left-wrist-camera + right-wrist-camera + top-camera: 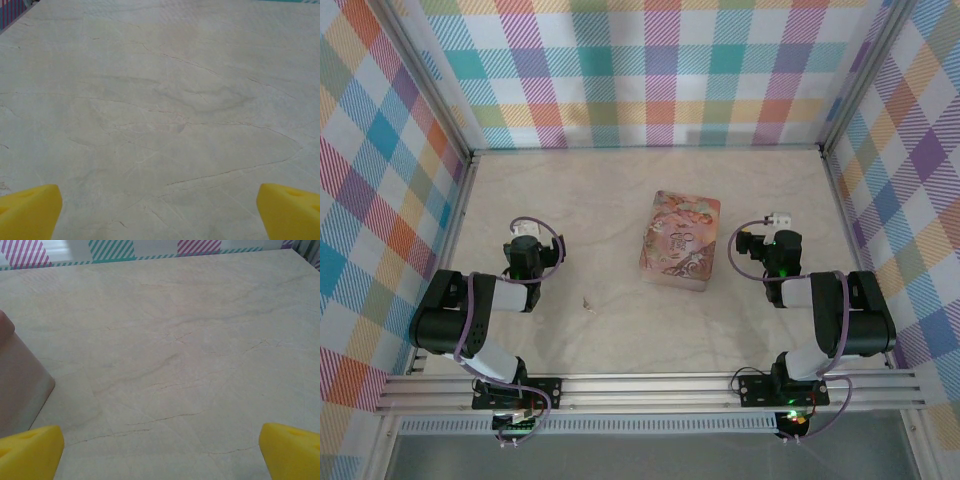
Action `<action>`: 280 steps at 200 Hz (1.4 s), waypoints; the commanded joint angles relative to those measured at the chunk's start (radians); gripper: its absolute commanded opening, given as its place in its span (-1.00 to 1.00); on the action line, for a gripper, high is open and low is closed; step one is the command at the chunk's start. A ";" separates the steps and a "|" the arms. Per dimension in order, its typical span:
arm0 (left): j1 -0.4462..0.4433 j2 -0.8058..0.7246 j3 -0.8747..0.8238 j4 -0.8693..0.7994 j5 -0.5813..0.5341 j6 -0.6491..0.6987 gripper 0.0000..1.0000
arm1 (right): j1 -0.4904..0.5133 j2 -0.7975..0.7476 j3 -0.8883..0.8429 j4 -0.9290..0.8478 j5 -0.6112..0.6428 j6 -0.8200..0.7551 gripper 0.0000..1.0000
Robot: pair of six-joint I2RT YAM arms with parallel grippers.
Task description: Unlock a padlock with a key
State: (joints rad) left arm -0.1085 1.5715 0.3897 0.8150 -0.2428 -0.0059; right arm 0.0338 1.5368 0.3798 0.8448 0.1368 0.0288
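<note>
yellow fingertips (27, 212) sit in the lower left and lower right corners of your left wrist view. they are far apart, so the left end effector (160, 215) is spread wide and holds nothing, with bare pale veined bench (160, 100) between the tips. your right wrist view matches: yellow fingertips (30, 452) in both lower corners, the right end effector (160, 455) wide and empty, and the rounded corner of a pink floral tin (20, 385) at the left edge of the frame.

from above, you see both arms folded near the bottom of the frame, left and right. the tin lies flat just right of centre, closer to the right arm. what looks like the key (586, 303), a tiny pale sliver too small to be sure of, lies on the bench left of centre, between the left arm and the tin and touching neither. plaid walls (650, 60) ring the bench.
</note>
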 commanded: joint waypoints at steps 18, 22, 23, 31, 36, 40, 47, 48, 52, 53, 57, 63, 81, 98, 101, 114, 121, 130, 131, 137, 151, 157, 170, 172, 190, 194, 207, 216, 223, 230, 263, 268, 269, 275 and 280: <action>0.012 -0.008 0.017 0.017 0.017 0.013 0.99 | 0.000 -0.004 0.016 0.014 -0.017 -0.001 0.99; 0.013 -0.008 0.017 0.017 0.017 0.012 0.99 | 0.001 -0.004 0.016 0.014 -0.017 -0.001 1.00; 0.012 -0.008 0.017 0.016 0.017 0.012 0.99 | 0.001 -0.004 0.016 0.014 -0.017 -0.001 1.00; 0.013 -0.008 0.017 0.017 0.018 0.014 0.99 | 0.000 -0.004 0.016 0.014 -0.017 -0.001 0.99; 0.013 -0.008 0.017 0.016 0.018 0.013 0.99 | 0.000 -0.004 0.016 0.014 -0.017 -0.001 0.99; 0.013 -0.008 0.017 0.017 0.018 0.014 0.99 | 0.000 -0.005 0.015 0.014 -0.017 -0.002 0.99; 0.013 -0.009 0.017 0.016 0.016 0.012 0.99 | 0.000 -0.005 0.014 0.014 -0.017 -0.001 0.99; 0.013 -0.008 0.017 0.016 0.017 0.013 0.99 | 0.000 -0.005 0.014 0.014 -0.017 -0.001 0.99; 0.013 -0.009 0.016 0.019 0.017 0.012 0.99 | 0.000 -0.004 0.015 0.016 -0.017 -0.001 0.99; 0.013 -0.010 0.016 0.018 0.017 0.013 0.99 | 0.000 -0.005 0.015 0.016 -0.017 0.000 0.99; 0.014 -0.011 0.015 0.021 0.019 0.012 0.99 | 0.001 -0.005 0.014 0.016 -0.018 0.000 1.00; 0.016 -0.019 0.023 -0.005 0.014 0.007 0.99 | 0.001 -0.007 0.014 0.018 -0.019 0.000 0.99; 0.018 -0.054 0.048 -0.077 0.007 0.001 0.99 | 0.001 -0.052 0.029 -0.053 -0.022 -0.003 0.99; 0.018 -0.104 0.104 -0.215 -0.009 -0.001 0.99 | 0.000 -0.135 0.074 -0.194 -0.016 -0.004 0.99; 0.017 -0.111 0.115 -0.238 -0.016 -0.004 0.99 | 0.001 -0.150 0.080 -0.220 -0.017 -0.005 0.99; 0.018 -0.144 0.162 -0.334 -0.060 -0.020 0.99 | 0.000 -0.208 0.108 -0.318 -0.010 0.007 0.99; 0.018 -0.165 0.180 -0.370 -0.078 -0.028 0.99 | 0.000 -0.238 0.125 -0.367 -0.001 0.032 0.99; 0.018 -0.200 0.206 -0.411 -0.090 -0.050 0.99 | 0.001 -0.273 0.147 -0.420 -0.003 0.052 0.99; 0.018 -0.205 0.209 -0.413 -0.090 -0.052 0.99 | 0.000 -0.275 0.149 -0.425 -0.005 0.054 0.99; 0.018 -0.228 0.227 -0.440 -0.089 -0.063 1.00 | 0.000 -0.295 0.161 -0.455 -0.016 0.070 0.99; 0.022 -0.272 0.281 -0.507 -0.076 -0.111 0.99 | 0.001 -0.337 0.201 -0.549 -0.015 0.150 0.99; 0.027 -0.286 0.310 -0.543 -0.050 -0.135 0.99 | 0.001 -0.353 0.229 -0.604 -0.008 0.198 0.99; 0.041 -0.308 0.360 -0.608 0.006 -0.244 0.99 | 0.001 -0.379 0.295 -0.754 -0.023 0.311 0.99; 0.044 -0.310 0.369 -0.624 0.010 -0.269 0.99 | 0.000 -0.380 0.300 -0.764 -0.025 0.319 1.00; 0.084 -0.317 0.425 -0.717 0.154 -0.427 0.99 | -0.007 -0.393 0.367 -0.931 -0.066 0.469 0.99; 0.089 -0.313 0.434 -0.730 0.182 -0.456 0.99 | -0.007 -0.395 0.374 -0.964 -0.051 0.511 0.99; 0.097 -0.298 0.466 -0.782 0.259 -0.517 0.99 | -0.015 -0.405 0.367 -0.979 -0.083 0.561 0.99; 0.098 -0.286 0.478 -0.799 0.323 -0.528 1.00 | -0.014 -0.424 0.342 -0.947 -0.129 0.573 0.99; 0.097 -0.275 0.481 -0.807 0.370 -0.541 0.99 | -0.015 -0.440 0.322 -0.917 -0.171 0.579 0.99; 0.096 -0.267 0.485 -0.821 0.406 -0.554 0.94 | -0.014 -0.447 0.320 -0.907 -0.226 0.573 0.99; 0.049 -0.233 0.501 -0.913 0.546 -0.585 0.78 | -0.013 -0.384 0.383 -1.010 -0.376 0.586 0.91; 0.032 -0.231 0.500 -0.926 0.557 -0.581 0.77 | -0.013 -0.371 0.389 -1.013 -0.394 0.588 0.87; 0.029 -0.231 0.500 -0.929 0.558 -0.580 0.77 | -0.013 -0.367 0.391 -1.014 -0.397 0.588 0.87; 0.006 -0.232 0.501 -0.952 0.555 -0.570 0.77 | -0.012 -0.347 0.398 -1.017 -0.408 0.592 0.84; -0.012 -0.234 0.499 -0.967 0.550 -0.564 0.76 | -0.011 -0.330 0.404 -1.019 -0.411 0.596 0.84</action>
State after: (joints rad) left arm -0.0509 1.3369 0.8608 -0.0395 0.1970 -0.5491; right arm 0.0254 1.1469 0.7326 -0.1123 -0.1543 0.5846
